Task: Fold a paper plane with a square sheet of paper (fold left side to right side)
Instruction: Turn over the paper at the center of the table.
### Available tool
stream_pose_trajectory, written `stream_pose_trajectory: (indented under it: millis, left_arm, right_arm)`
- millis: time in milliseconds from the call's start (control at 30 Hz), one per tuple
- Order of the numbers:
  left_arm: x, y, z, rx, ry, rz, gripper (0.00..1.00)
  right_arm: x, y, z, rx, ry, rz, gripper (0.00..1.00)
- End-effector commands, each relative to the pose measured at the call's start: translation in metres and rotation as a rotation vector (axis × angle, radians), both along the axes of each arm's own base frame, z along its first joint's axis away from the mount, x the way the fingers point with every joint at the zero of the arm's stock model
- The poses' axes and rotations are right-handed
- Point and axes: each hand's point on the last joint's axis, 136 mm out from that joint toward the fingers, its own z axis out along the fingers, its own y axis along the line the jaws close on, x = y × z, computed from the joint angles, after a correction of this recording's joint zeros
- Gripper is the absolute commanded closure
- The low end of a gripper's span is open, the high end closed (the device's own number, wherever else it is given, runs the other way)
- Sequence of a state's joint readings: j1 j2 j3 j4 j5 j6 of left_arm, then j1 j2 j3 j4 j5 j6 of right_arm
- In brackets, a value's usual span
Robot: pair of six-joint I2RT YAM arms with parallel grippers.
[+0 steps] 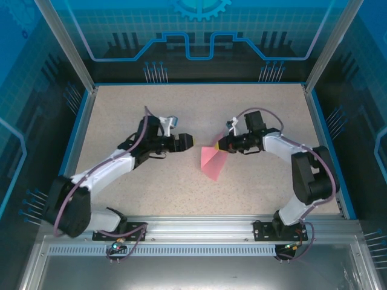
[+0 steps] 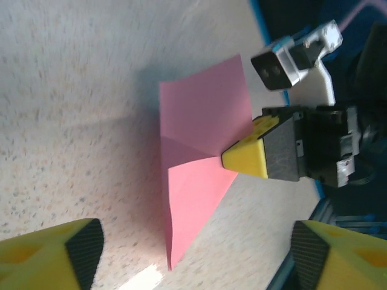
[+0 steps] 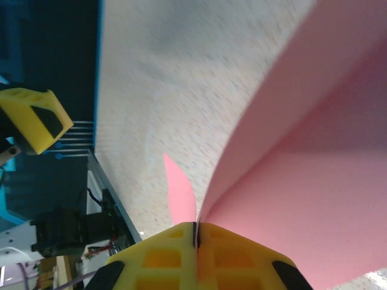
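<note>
1 thin pink-red sheet of paper (image 1: pixel 211 162) hung over the middle of the speckled beige tabletop (image 1: pixel 121 115), a little right of centre, between the grippers of the 2 black-and-white robot arms (image 1: pixel 109 166). It was partly folded. The left wrist view showed 1 crease across it, with its near corner hanging in the air and its far edge raised.

The right gripper (image 1: pixel 216 147) held that raised edge with its 2 jaws pressed together. In the right wrist view the pink sheet ran out of the closed slit between the yellow fingers (image 3: pixel 163 257) and curved upward.

The left gripper (image 1: pixel 187 142) hovered just left of the sheet, apart from it and pointing toward the right gripper. Its 2 yellow fingers stood wide apart at the bottom corners of the left wrist view, and the paper lay beyond them.
</note>
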State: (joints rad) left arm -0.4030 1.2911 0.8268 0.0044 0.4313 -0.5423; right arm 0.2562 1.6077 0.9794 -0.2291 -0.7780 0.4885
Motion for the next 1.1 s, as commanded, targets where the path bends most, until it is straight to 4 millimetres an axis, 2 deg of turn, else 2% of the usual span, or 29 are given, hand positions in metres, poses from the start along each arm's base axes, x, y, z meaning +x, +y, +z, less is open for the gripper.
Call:
stream_pose_trajectory:
  millis: [0, 67, 133, 233, 333, 433, 567, 700, 867, 1000, 1067]
  left_arm:
    - [-0.012, 0.010, 0.035, -0.099, -0.024, 0.024, 0.07]
    - [-0.017, 0.012, 0.066, -0.146, -0.105, 0.010, 0.02]
    - [-0.025, 0.009, 0.098, -0.203, -0.186, -0.036, 0.01]
    - [-0.033, -0.003, 0.134, -0.290, -0.243, -0.131, 0.01]
    - [-0.034, -0.012, 0.152, -0.348, -0.259, -0.190, 0.01]
    - [-0.032, -0.017, 0.158, -0.376, -0.269, -0.214, 0.02]
    - [-0.031, -0.025, 0.169, -0.429, -0.292, -0.235, 0.07]
    - [-0.028, -0.025, 0.176, -0.446, -0.330, -0.211, 0.17]
    - [-0.031, -0.024, 0.187, -0.475, -0.361, -0.210, 0.46]
    - [-0.031, -0.021, 0.178, -0.447, -0.349, -0.190, 0.73]
    - [-0.031, -0.021, 0.176, -0.445, -0.342, -0.186, 0.81]
  right_arm:
    - [0.009, 0.000, 0.074, 0.100, -0.196, 0.030, 1.00]
    - [0.009, 0.002, 0.108, 0.157, -0.267, 0.048, 1.00]
    - [0.007, 0.006, 0.143, 0.217, -0.337, 0.084, 1.00]
    - [0.001, 0.013, 0.184, 0.283, -0.406, 0.140, 1.00]
    - [-0.011, 0.025, 0.216, 0.328, -0.457, 0.210, 1.00]
    - [-0.022, 0.036, 0.236, 0.359, -0.491, 0.262, 1.00]
    - [-0.034, 0.050, 0.250, 0.404, -0.493, 0.321, 1.00]
    - [-0.041, 0.060, 0.254, 0.440, -0.467, 0.352, 1.00]
    - [-0.040, 0.061, 0.249, 0.436, -0.449, 0.336, 0.98]
    - [-0.039, 0.059, 0.244, 0.423, -0.436, 0.319, 0.89]
    - [-0.036, 0.055, 0.237, 0.397, -0.428, 0.298, 0.84]
